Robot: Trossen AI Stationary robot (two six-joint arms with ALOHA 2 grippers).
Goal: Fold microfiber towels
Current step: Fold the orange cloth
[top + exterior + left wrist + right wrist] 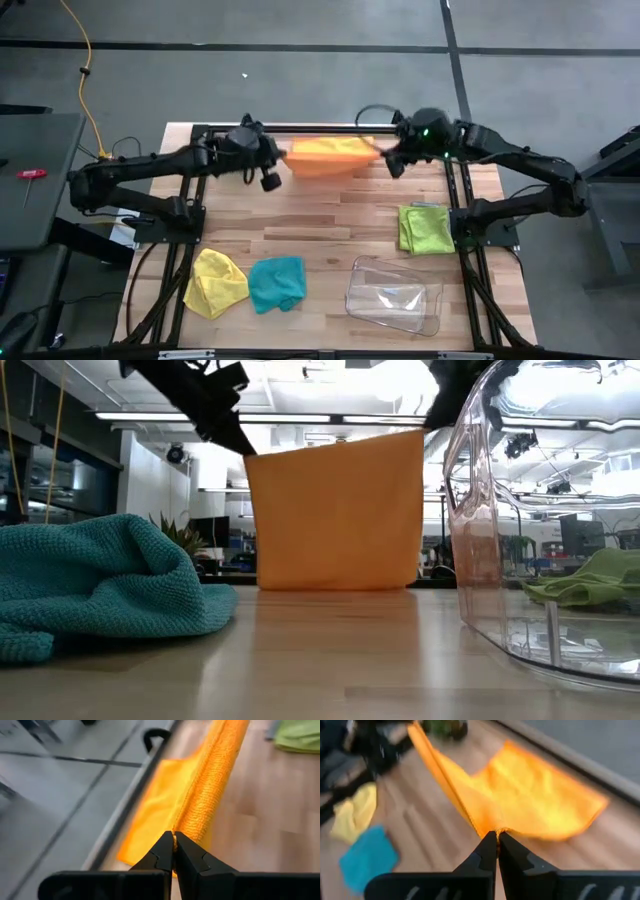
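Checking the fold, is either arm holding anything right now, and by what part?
Both. The left gripper and right gripper each pinch an upper corner of the orange towel.

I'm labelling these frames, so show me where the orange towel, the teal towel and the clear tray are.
orange towel (338,510): low view, middle of the hanging cloth.
teal towel (276,282): high view, centre of the crumpled cloth.
clear tray (432,296): high view, its right rim.
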